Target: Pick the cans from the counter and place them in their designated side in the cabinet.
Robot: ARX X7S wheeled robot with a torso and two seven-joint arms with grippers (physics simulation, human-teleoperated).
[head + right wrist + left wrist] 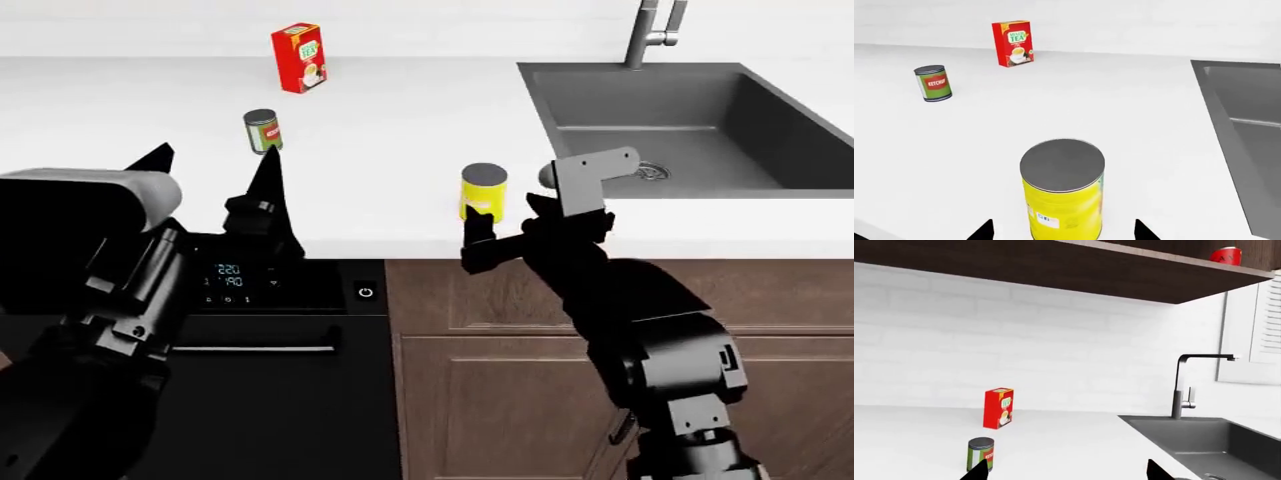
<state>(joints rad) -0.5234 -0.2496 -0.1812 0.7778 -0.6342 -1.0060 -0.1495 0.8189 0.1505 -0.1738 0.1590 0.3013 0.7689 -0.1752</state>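
The yellow can [483, 192] [1063, 195] stands upright near the front edge of the white counter [387, 150]. My right gripper [507, 225] [1062, 231] is open, its fingertips either side of the can's lower body without touching it. Further back and to the left stands the dark green can [262, 131] [980, 452] [933, 83] with a red label. My left gripper [214, 158] [1066, 472] is open and empty, short of the green can, which shows just beyond one fingertip. The dark wood cabinet [1054, 270] hangs above the counter.
A red tea box [298, 57] [998, 408] [1013, 43] stands at the back of the counter. The dark grey sink [541, 120] and its faucet [1181, 385] lie to the right. A red can [1225, 256] sits on the cabinet's shelf. Below the counter's edge are an oven panel [247, 280] and wood doors.
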